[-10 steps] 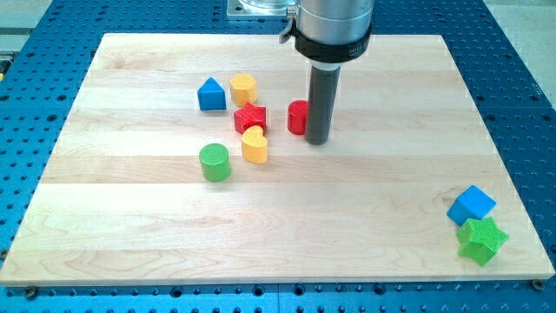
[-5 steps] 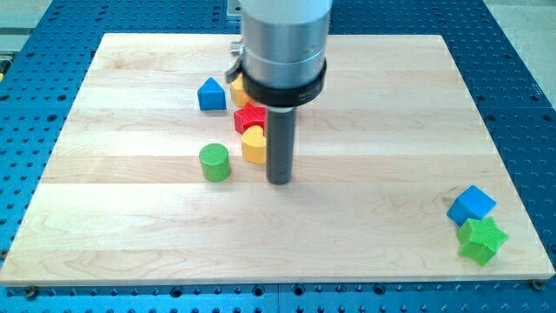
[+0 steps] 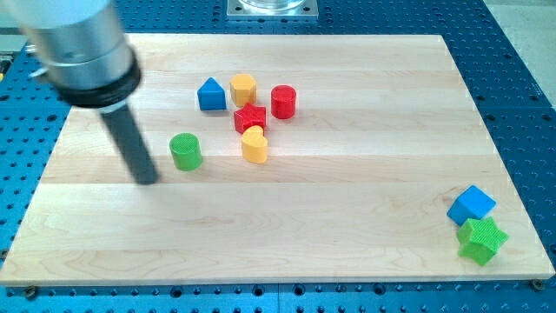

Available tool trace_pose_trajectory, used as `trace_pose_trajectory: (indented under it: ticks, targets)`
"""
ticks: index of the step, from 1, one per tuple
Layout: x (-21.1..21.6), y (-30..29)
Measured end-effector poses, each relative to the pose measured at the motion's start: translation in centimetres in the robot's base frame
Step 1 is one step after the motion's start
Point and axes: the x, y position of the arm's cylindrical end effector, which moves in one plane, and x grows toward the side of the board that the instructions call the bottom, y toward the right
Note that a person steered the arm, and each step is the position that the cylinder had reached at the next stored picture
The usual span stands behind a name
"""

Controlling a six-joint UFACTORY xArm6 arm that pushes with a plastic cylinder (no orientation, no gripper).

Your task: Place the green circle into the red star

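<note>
The green circle [image 3: 185,151] stands on the wooden board, left of centre. The red star [image 3: 250,117] lies up and to its right, touching a yellow heart [image 3: 254,145] just below it. My tip [image 3: 147,182] rests on the board a short way to the left of and slightly below the green circle, with a small gap between them. The rod leans up to the view's left, and the arm's grey body fills the top left corner.
A blue house-shaped block [image 3: 210,94], a yellow hexagon [image 3: 243,89] and a red cylinder [image 3: 283,102] sit near the red star. A blue cube [image 3: 471,205] and a green star [image 3: 481,240] lie at the bottom right, near the board's edge [image 3: 278,280].
My tip swept from beside the red cylinder down and across to the left of the green circle. The green circle shifted left and a little up. The red cylinder is uncovered again.
</note>
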Motion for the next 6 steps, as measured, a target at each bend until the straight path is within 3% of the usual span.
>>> trace_pose_trajectory:
  ticks: [1,3,5,6]
  targets:
    - [-2.5,6.3]
    - [-2.2,4.2]
    - [-8.2,11.6]
    - [-8.2,12.3]
